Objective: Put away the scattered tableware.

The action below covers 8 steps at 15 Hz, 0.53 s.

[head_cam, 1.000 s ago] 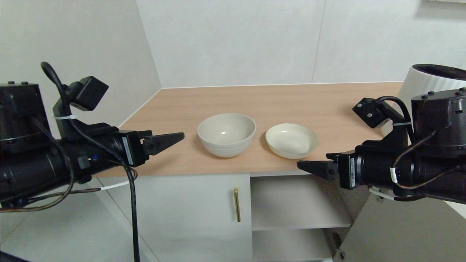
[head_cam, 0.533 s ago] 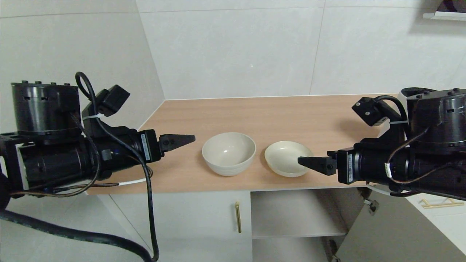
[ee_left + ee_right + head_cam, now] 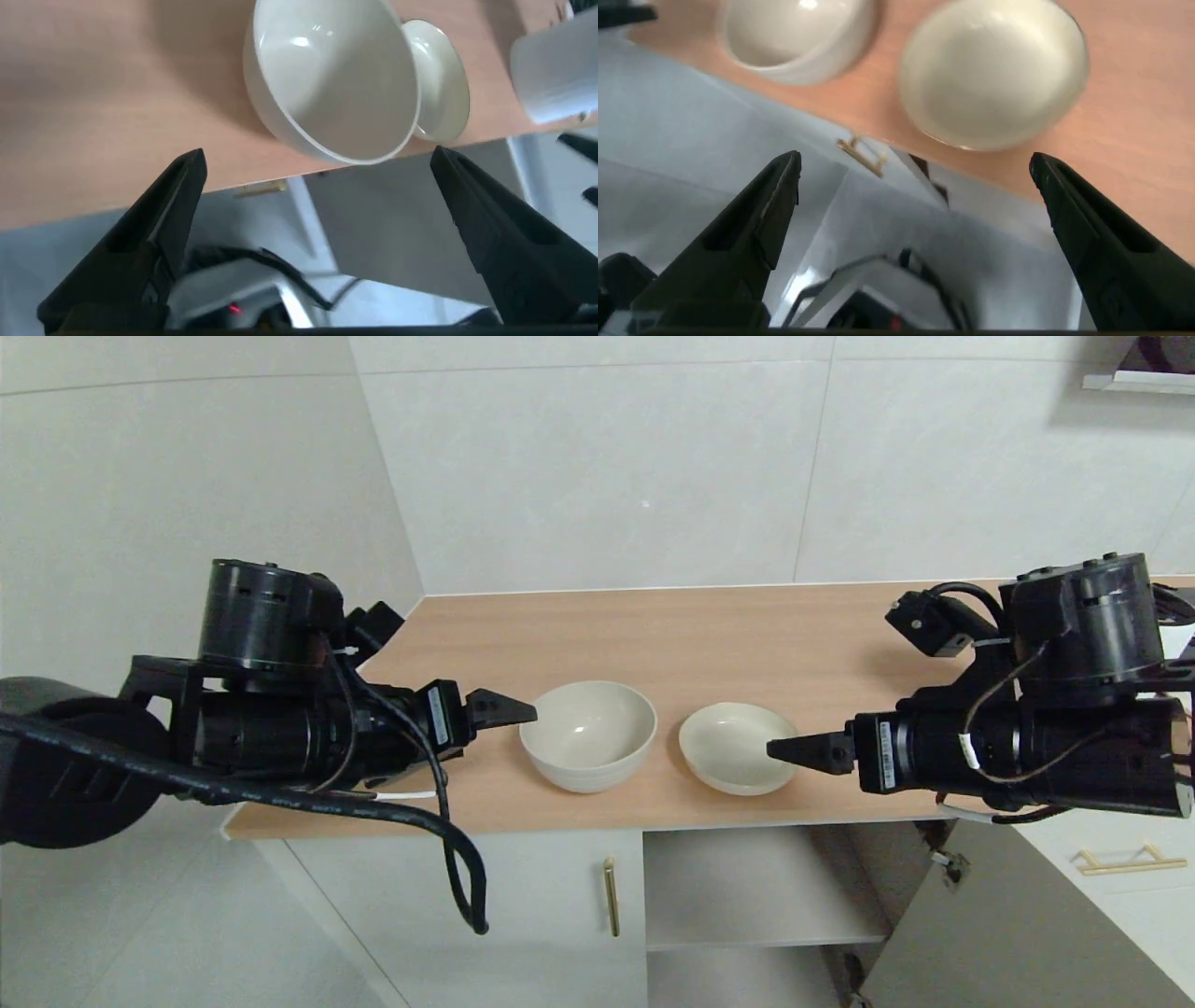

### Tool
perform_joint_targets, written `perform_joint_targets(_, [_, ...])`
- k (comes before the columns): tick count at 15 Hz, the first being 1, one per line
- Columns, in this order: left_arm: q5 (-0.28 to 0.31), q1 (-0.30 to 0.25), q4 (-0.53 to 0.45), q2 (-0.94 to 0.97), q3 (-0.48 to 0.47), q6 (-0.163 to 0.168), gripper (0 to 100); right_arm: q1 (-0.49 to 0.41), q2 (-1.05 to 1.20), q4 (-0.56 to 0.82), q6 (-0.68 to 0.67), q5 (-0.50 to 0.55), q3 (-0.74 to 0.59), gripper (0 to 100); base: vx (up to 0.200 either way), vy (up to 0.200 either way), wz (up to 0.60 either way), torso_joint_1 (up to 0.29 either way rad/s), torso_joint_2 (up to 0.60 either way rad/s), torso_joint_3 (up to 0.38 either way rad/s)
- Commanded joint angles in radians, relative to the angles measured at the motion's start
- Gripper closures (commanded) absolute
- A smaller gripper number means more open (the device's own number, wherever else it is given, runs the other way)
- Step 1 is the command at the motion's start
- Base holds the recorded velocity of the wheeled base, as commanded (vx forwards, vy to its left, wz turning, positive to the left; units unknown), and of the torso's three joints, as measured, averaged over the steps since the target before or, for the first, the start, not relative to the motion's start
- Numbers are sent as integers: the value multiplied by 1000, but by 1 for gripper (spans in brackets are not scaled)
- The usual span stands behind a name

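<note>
Two cream bowls stand side by side near the front edge of the wooden countertop [image 3: 709,635]: a deep bowl [image 3: 588,735] on the left and a shallow bowl [image 3: 738,747] on the right. My left gripper [image 3: 513,711] hovers just left of the deep bowl's rim, pointing at it. My right gripper [image 3: 789,749] points at the shallow bowl, its tip over that bowl's right rim. In the wrist views both grippers stand open and hold nothing: the left gripper [image 3: 316,159] faces the deep bowl [image 3: 332,79], and the right gripper [image 3: 913,166] faces the shallow bowl [image 3: 994,70].
Under the counter, a cabinet has a closed door with a gold handle [image 3: 609,894] and an open compartment with a shelf [image 3: 756,887]; its door [image 3: 943,933] hangs open at the right. A white ribbed container [image 3: 556,70] stands beyond the bowls. Tiled walls meet at the counter's back left corner.
The head camera rose and the whole picture shifted. My left gripper has advanced right, close to the deep bowl's rim. My right gripper has stayed by the shallow bowl.
</note>
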State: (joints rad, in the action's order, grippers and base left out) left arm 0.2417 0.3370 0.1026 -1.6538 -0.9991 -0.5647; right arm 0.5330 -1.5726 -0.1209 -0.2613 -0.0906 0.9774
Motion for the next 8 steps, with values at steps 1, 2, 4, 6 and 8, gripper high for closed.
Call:
perform_joint_targets(1, [-2, 22, 2, -50, -24, -44, 0, -39, -75, 84, -82, 9, 110, 0, 0, 0, 0, 0, 0, 0])
perform_joint_targets(2, [-4, 25, 2, -61, -30, -67, 0, -59, -110, 109, -118, 19, 148, 0, 0, 0, 0, 0, 0, 0])
perform_joint_targets(4, [-12, 28, 3, -87, -36, -86, 0, -88, -185, 113, -131, 97, 188, 0, 0, 0, 0, 0, 0, 0])
perform_joint_targets(6, [-30, 34, 5, -118, -45, -95, 0, -90, -231, 109, -131, 161, 202, 0, 0, 0, 0, 0, 0, 0])
perform_joint_targets(8, [-68, 39, 9, -153, -59, -127, 0, -90, -233, 109, -131, 163, 201, 0, 0, 0, 0, 0, 0, 0])
